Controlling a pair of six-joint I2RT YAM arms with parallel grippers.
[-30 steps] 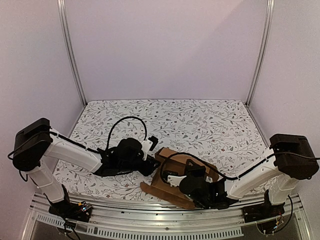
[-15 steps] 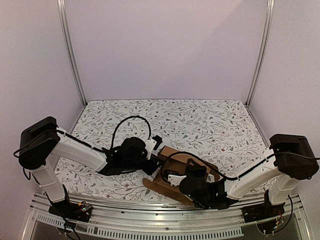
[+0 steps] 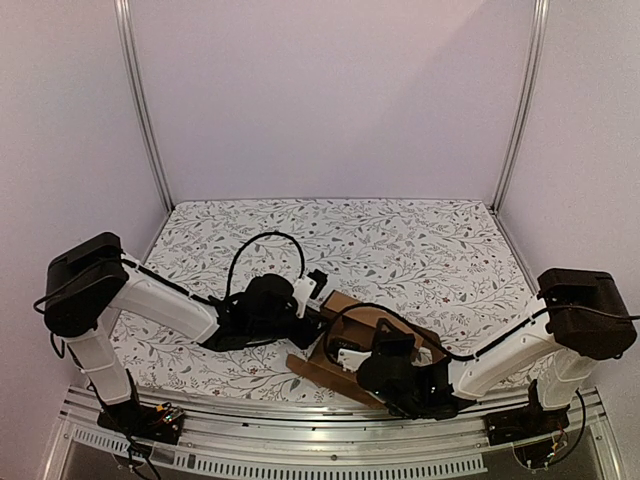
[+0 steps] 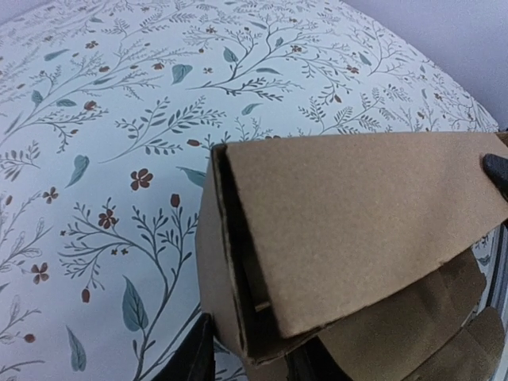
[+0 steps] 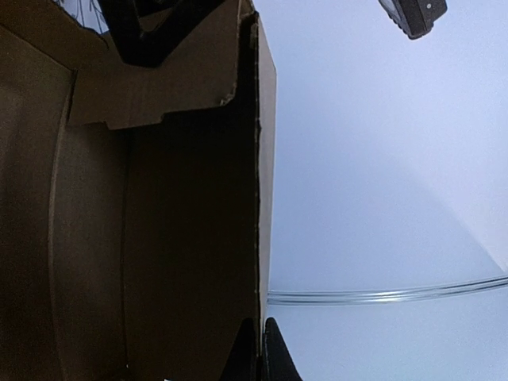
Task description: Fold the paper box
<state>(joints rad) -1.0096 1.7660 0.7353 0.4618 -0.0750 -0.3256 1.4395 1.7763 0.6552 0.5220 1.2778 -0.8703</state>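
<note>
Cardboard of paper box (image 4: 349,230) is being judged light, stiff, crease-prone; wall edge is being pinched by right gripper (image 5: 258,349), left end by left gripper (image 4: 250,361).

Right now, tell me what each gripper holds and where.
Right gripper pinches the paper box by a wall's edge. Left gripper straddles its end wall; grip unclear.

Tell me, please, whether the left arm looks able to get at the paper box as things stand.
Probably yes: the left claw sits at the paper box's end with a finger on either side of its wall, and nothing stands between them.
</note>
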